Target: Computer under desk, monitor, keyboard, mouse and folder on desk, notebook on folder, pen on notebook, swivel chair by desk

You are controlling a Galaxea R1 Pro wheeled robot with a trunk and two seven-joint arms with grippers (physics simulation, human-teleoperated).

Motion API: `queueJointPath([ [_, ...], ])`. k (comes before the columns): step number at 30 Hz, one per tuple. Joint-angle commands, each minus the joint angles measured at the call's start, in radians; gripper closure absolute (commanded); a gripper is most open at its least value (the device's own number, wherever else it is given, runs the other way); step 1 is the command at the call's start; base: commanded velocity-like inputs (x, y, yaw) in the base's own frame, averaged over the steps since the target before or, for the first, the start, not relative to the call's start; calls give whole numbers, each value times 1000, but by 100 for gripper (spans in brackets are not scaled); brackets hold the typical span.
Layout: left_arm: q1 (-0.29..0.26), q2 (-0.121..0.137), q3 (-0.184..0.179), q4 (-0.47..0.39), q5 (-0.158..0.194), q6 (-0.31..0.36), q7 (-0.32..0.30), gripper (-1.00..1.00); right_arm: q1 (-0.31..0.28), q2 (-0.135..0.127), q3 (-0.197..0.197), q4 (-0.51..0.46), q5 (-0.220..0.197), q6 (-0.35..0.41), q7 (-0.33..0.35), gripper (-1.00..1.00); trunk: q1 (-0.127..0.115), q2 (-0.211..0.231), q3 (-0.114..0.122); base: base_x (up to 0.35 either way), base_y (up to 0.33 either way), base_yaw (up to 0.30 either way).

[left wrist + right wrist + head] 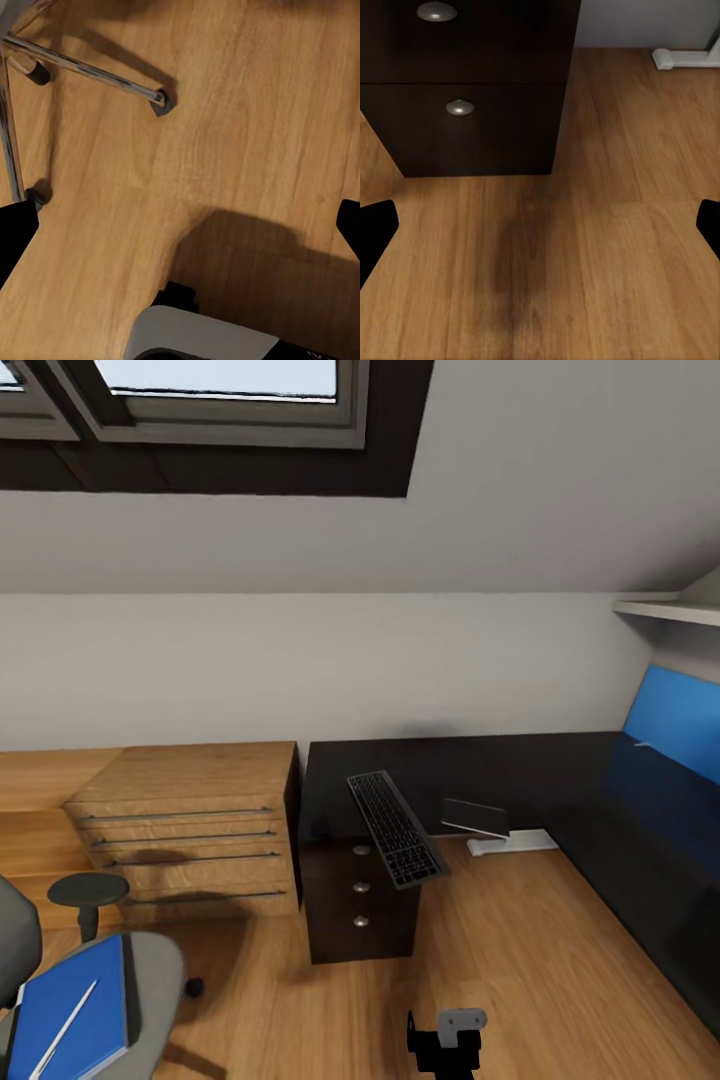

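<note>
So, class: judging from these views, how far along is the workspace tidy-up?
Done: the keyboard lies on the desk, overhanging its edge. In hand: nothing; both grippers hang open over bare floor. Left: the folder and pen sit on the swivel chair.

Ahead of you and to the left stands a light wooden drawer unit (pixel 190 830) with four drawer fronts, each with a thin dark bar handle, set against the pale wall (pixel 330 660). Above, you have a dark-framed skylight window (pixel 215 405) in the sloped ceiling. A white shelf (pixel 668 610) juts from the wall at upper right. The wood plank floor (pixel 520 960) spreads beneath you, with soft shadows across it.
</note>
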Motion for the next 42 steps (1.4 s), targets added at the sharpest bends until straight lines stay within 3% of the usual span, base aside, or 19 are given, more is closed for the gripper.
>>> queueJointPath([
  [1,0,-1,2,-1,5,-2,0,-100,-1,0,9,1,-5,-2,-5,-100,4,-8,-4,0,0,0],
  [11,1,-24,2,-21,5,-6,-7,-100,-1,0,10,-2,-4,-3,-5,-100,42,-78,-35,0,0,0],
  [14,1,-33,-1,-87,5,0,-10,-100,-1,-3,9,-6,-4,-6,-9,-100,54,-99,-45,0,0,0],
  [17,0,-37,-42,-196,5,27,-8,-100,-1,-28,9,-24,-2,-7,-13,-100,65,-120,-54,0,0,0],
  [18,0,-40,-96,-326,8,150,-5,-100,-2,-57,6,-92,-4,0,-13,-100,69,-127,-57,0,0,0],
  [20,0,-45,-109,-385,9,221,-4,-100,-3,-81,5,-127,-8,4,-9,-100,77,-141,-64,0,0,0],
  [21,0,-51,-118,-443,10,293,-2,-100,-5,-106,3,-162,-11,13,-1,-100,81,-148,-67,0,0,0],
  [22,0,-73,-129,-590,12,428,1,-100,-21,-149,-12,-234,-47,65,59,-100,85,-155,-70,0,0,0],
  [25,-1,-85,-132,-691,12,477,0,-100,-83,-177,-52,-260,-138,141,143,-100,96,-176,-79,0,0,0],
  [26,-4,-85,-133,-737,12,495,0,-100,-129,-194,-78,-264,-204,194,196,-100,100,-183,-82,0,0,0],
  [27,-15,-85,-134,-793,12,535,-1,-100,-194,-219,-109,-267,-307,285,277,-100,104,-190,-86,0,0,0],
  [28,-25,-85,-134,-815,13,573,-3,-100,-229,-237,-122,-269,-369,340,319,-100,108,-197,-89,0,0,0],
  [29,-30,-85,-134,-823,15,592,-3,-100,-244,-245,-126,-271,-398,365,337,-100,111,-204,-92,0,0,0],
  [30,-41,-85,-134,-840,26,637,-4,-100,-276,-264,-135,-277,-480,430,380,-100,115,-211,-95,0,0,0],
  [32,-49,-85,-129,-852,82,673,-7,-100,-301,-276,-141,-296,-641,518,471,-100,123,-225,-101,0,0,0],
  [35,-51,-85,-128,-854,132,684,-8,-100,-309,-275,-140,-291,-810,588,590,-100,134,-246,-111,0,0,0],
  [38,-52,-85,-128,-855,142,685,-7,-100,-309,-271,-141,-243,-871,645,657,-100,146,-267,-120,0,0,0],
  [39,-52,-79,-129,-856,144,685,-7,-100,-309,-274,-143,-204,-886,710,709,-100,150,-274,-123,0,0,0],
  [42,-52,-76,-130,-856,145,685,-6,-100,-309,-283,-145,-174,-900,785,772,-100,161,-295,-133,0,0,0],
])
